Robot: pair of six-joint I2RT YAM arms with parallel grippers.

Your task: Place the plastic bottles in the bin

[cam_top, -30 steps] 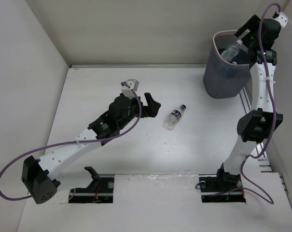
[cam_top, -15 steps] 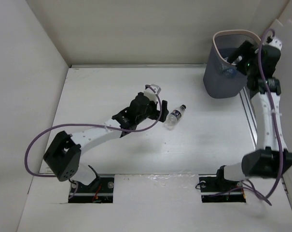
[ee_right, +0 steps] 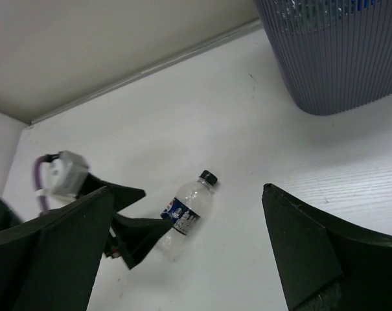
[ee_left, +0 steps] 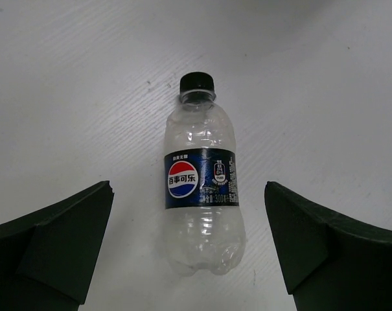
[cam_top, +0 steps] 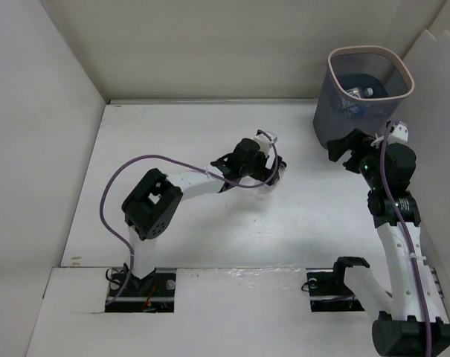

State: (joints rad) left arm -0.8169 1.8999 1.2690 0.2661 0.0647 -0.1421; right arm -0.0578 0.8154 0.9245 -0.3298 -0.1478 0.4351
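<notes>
Black-capped bottle (ee_left: 202, 188) lying flat, untouched below left tool (ee_left: 188, 194) spread wide, right tool (ee_right: 186, 191) spread, empty

The left arm (cam_top: 191, 178), white links with black joints and a purple cable looping off it, folds sharply at the elbow and reaches rightward. Its black two-finger left gripper (cam_top: 272, 173) tips downward, jaws spread wide. The matching right arm (cam_top: 399, 245) stands nearly upright, its wrist bent leftward. The black right gripper (cam_top: 346, 151) is parted just as wide.
</notes>
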